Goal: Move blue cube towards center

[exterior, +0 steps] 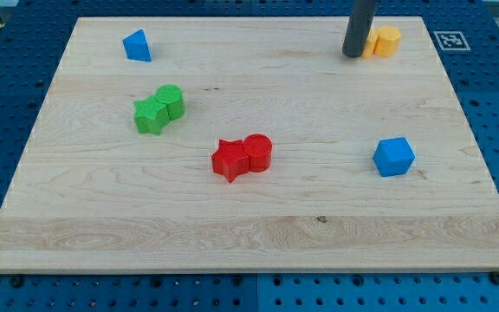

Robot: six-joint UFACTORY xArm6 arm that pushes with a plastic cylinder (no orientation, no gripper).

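Observation:
The blue cube (394, 157) sits on the wooden board (249, 225) at the view's right, a little below mid-height. My tip (353, 55) touches the board near the view's top right, well above the blue cube and slightly to its left. It stands just left of two orange blocks (385, 41) that sit side by side; the rod partly hides the left one.
A blue triangular block (137, 46) lies at the top left. A green star (151, 115) and green cylinder (171, 100) touch at the left. A red star (230, 160) and red cylinder (258, 152) touch near the middle. A marker tag (450, 40) is at the top right corner.

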